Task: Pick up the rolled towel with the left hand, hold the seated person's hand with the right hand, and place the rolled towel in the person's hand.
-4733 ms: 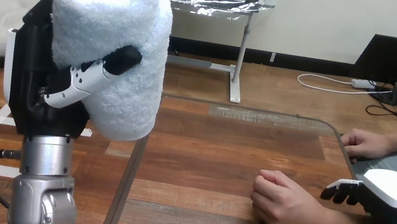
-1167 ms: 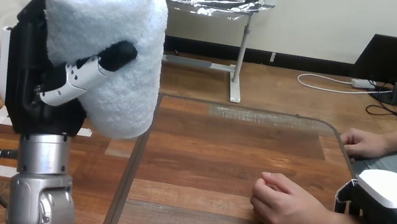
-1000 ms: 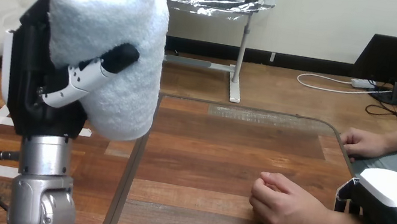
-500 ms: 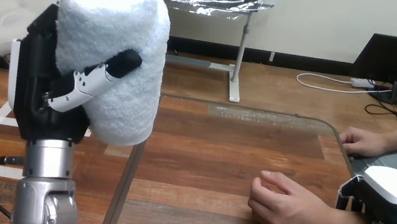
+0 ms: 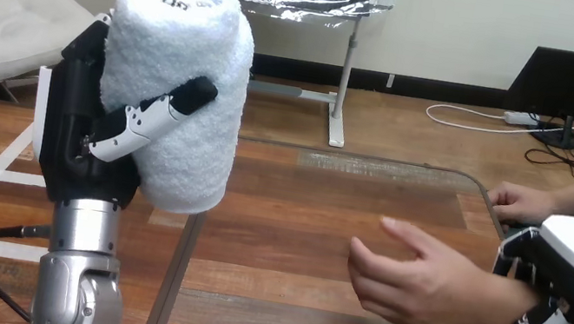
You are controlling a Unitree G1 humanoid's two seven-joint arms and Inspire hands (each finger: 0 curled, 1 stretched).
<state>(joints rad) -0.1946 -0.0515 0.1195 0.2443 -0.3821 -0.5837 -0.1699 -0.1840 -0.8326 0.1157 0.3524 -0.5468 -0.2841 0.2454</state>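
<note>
The left hand [image 5: 84, 141] stands raised at the view's left on its upright silver forearm, above the near left edge of the table [image 5: 305, 191]. It is closed around the rolled towel [image 5: 176, 91]: its thumb crosses the front of the roll and presses into the white pile, while the black palm backs the roll from the left. The towel stands upright, slightly tilted, with its rolled end facing up and its lower end hanging clear of the tabletop. At the view's right, the right hand [image 5: 565, 270] clasps the person's wrist: its dark fingers [image 5: 516, 253] curl down over the top of the wrist and its thumb reaches in from below, so the wrist sits between them. The person's hand [image 5: 423, 277] extends leftward from that clasp over the table, its fingers loosely opened and holding nothing. It is well apart from the towel. The person's other hand [image 5: 523, 203] rests on the table's far right edge, beyond the right hand.
</note>
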